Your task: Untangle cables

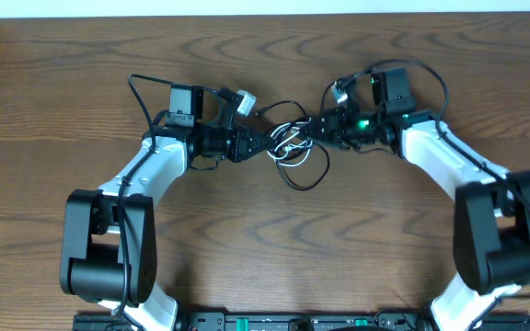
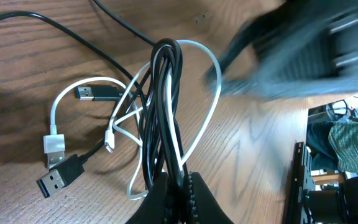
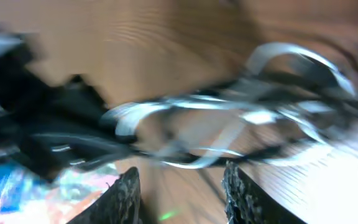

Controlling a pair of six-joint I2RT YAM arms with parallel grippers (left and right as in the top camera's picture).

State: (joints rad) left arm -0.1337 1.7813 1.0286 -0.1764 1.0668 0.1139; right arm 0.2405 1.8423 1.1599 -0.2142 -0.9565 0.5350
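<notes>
Your cables point(image 1: 290, 147) are held in one knot above the bench point(image 1: 247, 248), at the middle of its far half, directly between the two grippers.

In the left wrist view a black cable point(image 2: 160, 112) is folded into a tall narrow loop. A white cable point(image 2: 216, 87) arcs around it and crosses it lower down. Its strands are threaded through the black ones, so the two are not yet apart. Four plugs point(image 2: 59, 178) are just beside the knot: a black flat one, a white one, a dark one and a small white tip.

Your left gripper point(image 2: 178, 190) has its jaws clenched on the foot of that black loop. From above, it point(image 1: 263, 144) touches the left edge of the knot.

Your right gripper point(image 1: 318, 129) sits at the knot's right edge. In its own camera the fingers point(image 3: 124, 196) stand parted, jaws released, with bare wood between them. The cords just past the tips are smeared, so you cannot tell whether one touches a finger. The right arm point(image 2: 291, 56) is only a blur in the left wrist view.
</notes>
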